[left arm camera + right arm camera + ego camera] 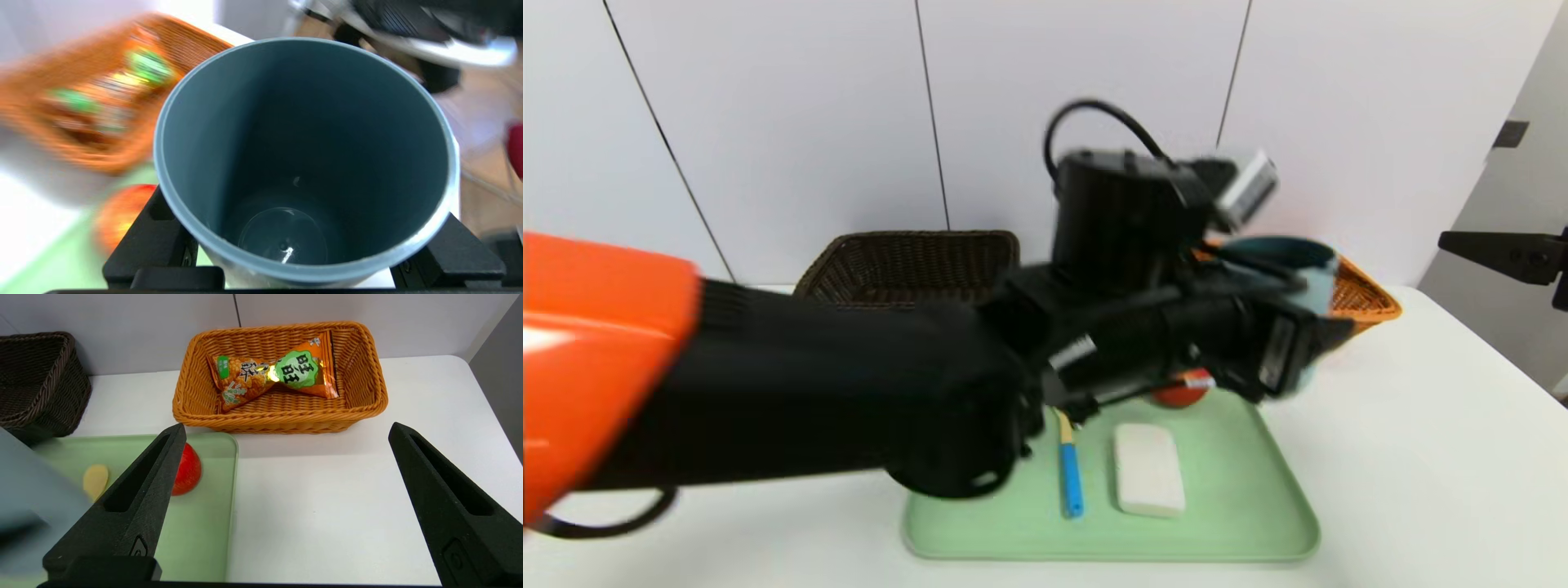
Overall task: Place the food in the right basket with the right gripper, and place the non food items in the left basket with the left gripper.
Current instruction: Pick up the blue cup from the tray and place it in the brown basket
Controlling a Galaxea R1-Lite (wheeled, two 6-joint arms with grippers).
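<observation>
Left arm extended rightward, cup [302, 163] grasped

Left gripper [1311, 343] clasps it above the tray's [1225, 539] far right; right gripper [286, 428] (parked right) stands spread.

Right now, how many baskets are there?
2. The dark brown basket stands behind the tray, toward its left; the orange-brown basket stands behind it on the right, holding a snack packet. The arm could hide others.

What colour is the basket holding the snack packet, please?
Orange-brown basket, clearest in the right wrist view.
</observation>
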